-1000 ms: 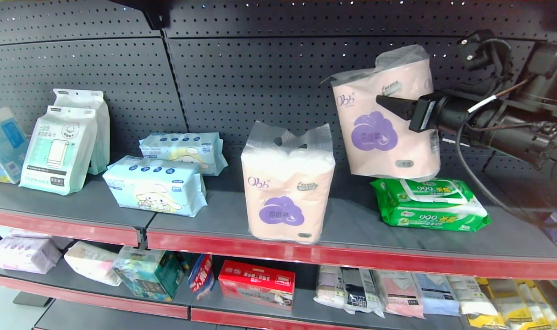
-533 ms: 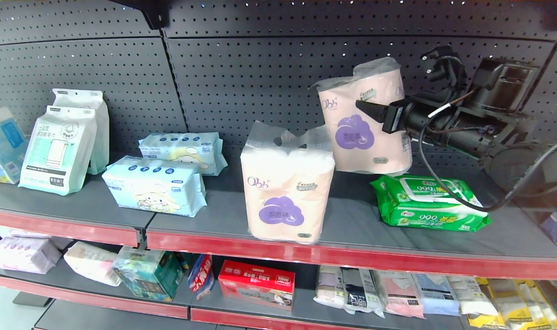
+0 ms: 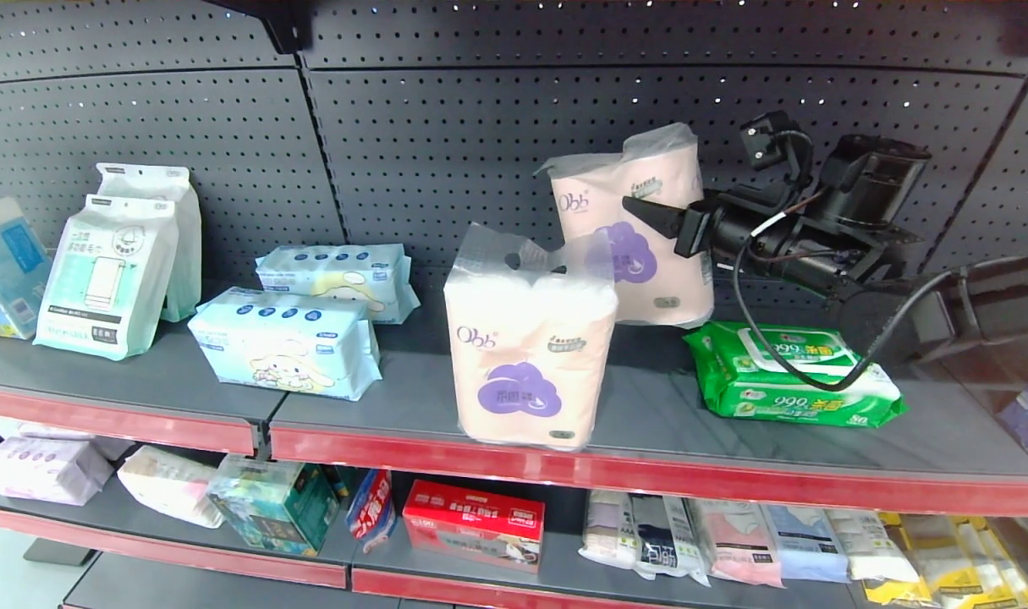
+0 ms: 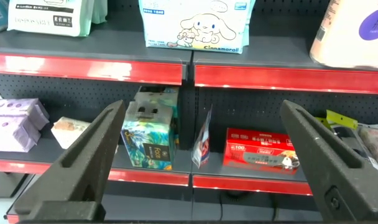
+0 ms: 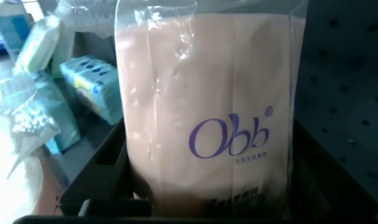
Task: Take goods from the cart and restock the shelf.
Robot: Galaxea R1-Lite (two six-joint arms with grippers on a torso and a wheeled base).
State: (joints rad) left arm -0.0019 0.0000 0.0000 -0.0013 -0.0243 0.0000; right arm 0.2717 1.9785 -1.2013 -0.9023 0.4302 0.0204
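The right gripper [image 3: 640,211] is clamped on a pink pack of tissue rolls [image 3: 590,211], one finger [image 3: 657,218] pressed across its printed face, the other hidden behind it. The pack hangs upright from the gripper, close to the pegboard back wall [image 3: 446,144]; whether its lower edge touches the shelf [image 3: 649,406] cannot be told. Below the gripper and to its left, a matching pack [image 3: 526,338] stands nearer the shelf's red front edge. A green wipes pack [image 3: 788,376] lies flat under the gripper's wrist. The left gripper [image 4: 201,106] is spread wide and holds nothing; beyond its fingers a red box [image 4: 260,152] sits on a lower shelf [image 4: 145,177].
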